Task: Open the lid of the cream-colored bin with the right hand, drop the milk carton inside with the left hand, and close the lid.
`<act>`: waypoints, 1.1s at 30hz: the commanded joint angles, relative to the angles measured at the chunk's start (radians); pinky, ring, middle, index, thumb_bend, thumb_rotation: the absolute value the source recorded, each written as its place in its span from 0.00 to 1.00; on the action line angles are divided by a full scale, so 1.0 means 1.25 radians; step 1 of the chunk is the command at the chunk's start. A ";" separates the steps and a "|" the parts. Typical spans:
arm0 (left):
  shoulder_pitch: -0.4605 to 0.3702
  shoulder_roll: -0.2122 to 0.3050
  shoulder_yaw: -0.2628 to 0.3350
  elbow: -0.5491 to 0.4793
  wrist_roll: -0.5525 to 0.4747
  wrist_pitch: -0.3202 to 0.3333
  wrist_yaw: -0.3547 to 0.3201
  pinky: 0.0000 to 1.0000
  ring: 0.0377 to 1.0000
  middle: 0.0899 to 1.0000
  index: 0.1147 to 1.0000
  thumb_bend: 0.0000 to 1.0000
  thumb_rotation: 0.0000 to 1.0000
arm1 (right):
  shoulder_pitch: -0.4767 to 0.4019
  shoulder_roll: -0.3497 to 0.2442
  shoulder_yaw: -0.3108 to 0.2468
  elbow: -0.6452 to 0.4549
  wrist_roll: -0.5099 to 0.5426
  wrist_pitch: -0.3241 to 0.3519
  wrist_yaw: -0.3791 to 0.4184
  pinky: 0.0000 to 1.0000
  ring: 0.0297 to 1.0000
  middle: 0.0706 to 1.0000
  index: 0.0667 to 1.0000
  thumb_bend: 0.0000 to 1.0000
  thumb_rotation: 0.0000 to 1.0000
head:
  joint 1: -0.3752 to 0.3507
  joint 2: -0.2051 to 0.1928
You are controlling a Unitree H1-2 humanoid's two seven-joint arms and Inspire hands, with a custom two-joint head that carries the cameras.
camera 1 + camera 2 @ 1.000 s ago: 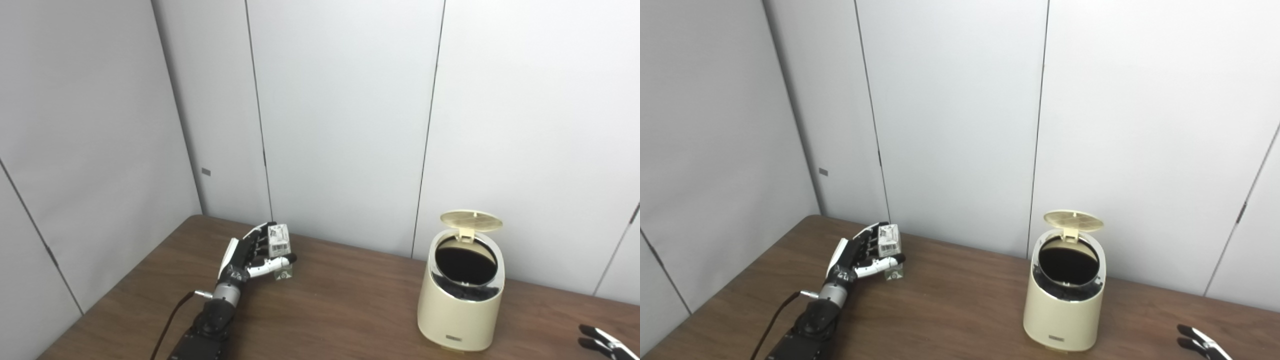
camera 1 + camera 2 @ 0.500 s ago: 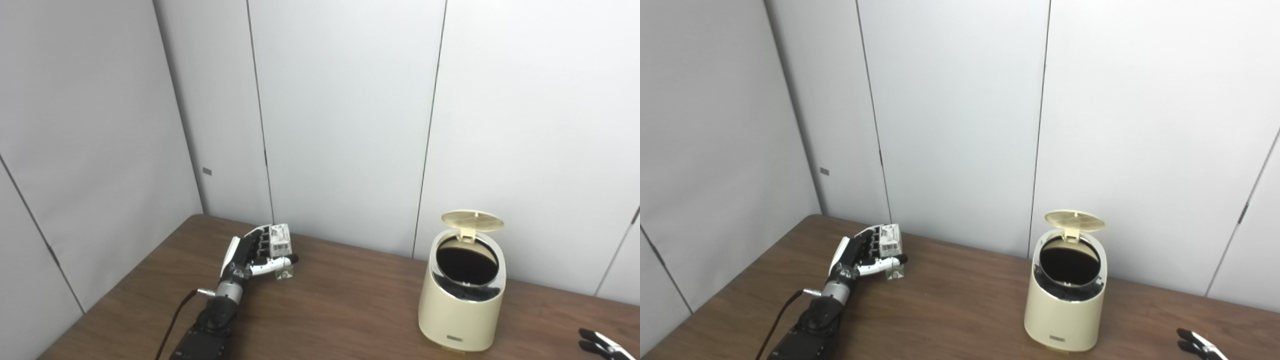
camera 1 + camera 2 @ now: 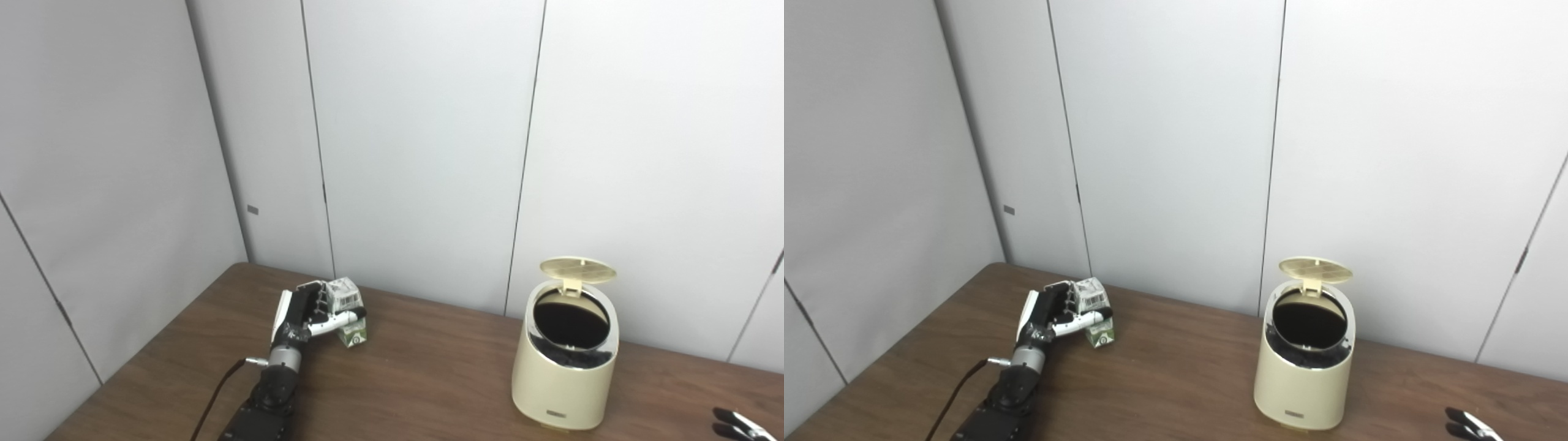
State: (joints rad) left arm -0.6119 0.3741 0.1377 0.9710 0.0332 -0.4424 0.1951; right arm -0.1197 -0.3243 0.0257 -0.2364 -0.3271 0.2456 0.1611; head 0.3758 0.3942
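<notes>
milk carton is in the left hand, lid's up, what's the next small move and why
Probably lift the milk carton off the table: the left hand is closed around it, its base looks still on the wood, and the bin stands open off to the right.

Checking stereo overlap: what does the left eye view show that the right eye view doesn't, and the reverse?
Left eye only: more of the wall on the left; it frames everything further right.

Right eye only: more table and wall to the right of the bin.

Both: the left hand wrapped around the milk carton, which is tilted on the table; the cream bin with its lid up; only the fingertips of the right hand at the bottom right corner.
</notes>
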 commanded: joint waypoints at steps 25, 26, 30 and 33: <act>0.066 -0.093 -0.020 -0.484 0.080 0.003 0.029 0.40 0.44 0.43 0.43 0.52 0.00 | -0.057 0.051 0.009 -0.023 -0.004 0.016 -0.016 0.68 0.85 0.94 0.93 0.72 0.01 | -0.068 0.002; 0.070 -0.103 -0.021 -0.511 0.093 0.016 0.033 0.40 0.44 0.43 0.43 0.52 0.00 | -0.059 0.054 0.010 -0.027 -0.004 0.023 -0.015 0.69 0.86 0.94 0.93 0.72 0.01 | -0.072 0.002; 0.082 -0.142 -0.029 -0.605 0.143 0.067 0.042 0.32 0.39 0.42 0.43 0.52 0.00 | -0.066 0.061 0.013 -0.037 -0.002 0.043 -0.012 0.75 0.88 0.95 0.95 0.70 0.00 | -0.094 0.005; 0.087 -0.168 -0.031 -0.657 0.160 0.097 0.040 0.28 0.35 0.40 0.44 0.52 0.00 | -0.072 0.068 0.016 -0.041 -0.002 0.050 -0.015 0.75 0.88 0.95 0.95 0.71 0.00 | -0.116 0.007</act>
State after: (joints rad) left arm -0.4672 0.1561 0.0975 0.2042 0.2205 -0.3195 0.2277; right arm -0.1733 -0.2416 0.0489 -0.2457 -0.3321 0.3103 0.1535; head 0.2302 0.4034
